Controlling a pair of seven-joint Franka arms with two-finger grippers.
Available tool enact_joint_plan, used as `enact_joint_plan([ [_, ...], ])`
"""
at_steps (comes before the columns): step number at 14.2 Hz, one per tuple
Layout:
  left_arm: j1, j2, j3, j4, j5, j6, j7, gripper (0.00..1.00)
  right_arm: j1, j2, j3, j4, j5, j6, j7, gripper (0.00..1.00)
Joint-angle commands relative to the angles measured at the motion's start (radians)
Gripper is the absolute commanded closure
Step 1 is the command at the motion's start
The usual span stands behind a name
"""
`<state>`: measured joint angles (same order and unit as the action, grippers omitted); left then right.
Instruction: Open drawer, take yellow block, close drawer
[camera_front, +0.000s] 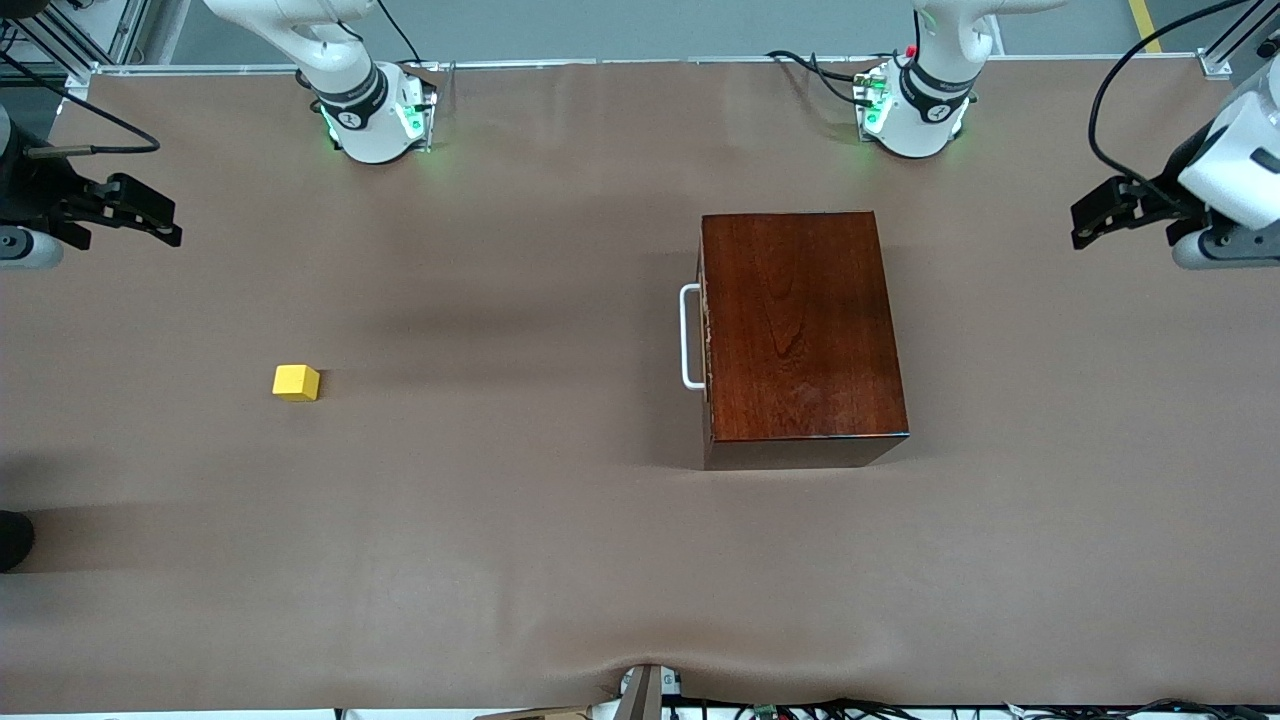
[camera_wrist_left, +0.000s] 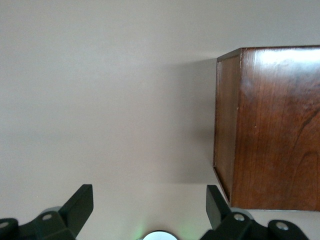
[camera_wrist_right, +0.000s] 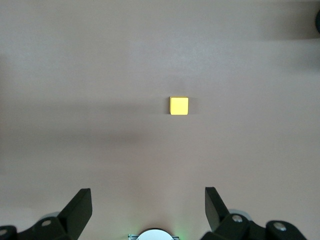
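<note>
The dark reddish-brown wooden box (camera_front: 800, 330) stands on the table toward the left arm's end. Its drawer is pushed in; only the white handle (camera_front: 690, 336) shows, on the side facing the right arm's end. The yellow block (camera_front: 296, 383) lies on the bare table toward the right arm's end, apart from the box. My right gripper (camera_front: 160, 222) is open and empty in the air at that end; its wrist view shows the block (camera_wrist_right: 179, 105) ahead of the gripper (camera_wrist_right: 148, 200). My left gripper (camera_front: 1085, 225) is open and empty beside the box (camera_wrist_left: 275, 125), also seen in its wrist view (camera_wrist_left: 150, 200).
A brown cloth (camera_front: 500, 520) covers the table, with a wrinkle at the edge nearest the front camera (camera_front: 640, 665). The two arm bases (camera_front: 375, 115) (camera_front: 915, 110) stand along the edge farthest from that camera. A dark object (camera_front: 12, 540) shows at the right arm's end.
</note>
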<state>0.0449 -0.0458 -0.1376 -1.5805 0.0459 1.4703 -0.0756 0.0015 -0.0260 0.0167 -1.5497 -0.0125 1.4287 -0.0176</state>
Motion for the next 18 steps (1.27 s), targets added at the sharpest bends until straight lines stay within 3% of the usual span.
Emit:
enact_joint_plan([
  [1, 0.032, -0.092, -0.019, -0.088, -0.03, 0.033, 0.026, 0.0, -0.023, -0.02, 0.006, -0.016, 0.025, 0.006, 0.001, 0.0],
  [10, 0.027, -0.066, -0.017, -0.012, -0.064, 0.016, 0.011, 0.0, -0.029, -0.015, 0.008, -0.015, 0.026, 0.001, -0.001, 0.0],
  [18, 0.018, -0.048, -0.019, -0.003, -0.055, 0.007, -0.056, 0.0, -0.028, -0.015, 0.008, -0.016, 0.026, -0.001, 0.001, 0.0],
])
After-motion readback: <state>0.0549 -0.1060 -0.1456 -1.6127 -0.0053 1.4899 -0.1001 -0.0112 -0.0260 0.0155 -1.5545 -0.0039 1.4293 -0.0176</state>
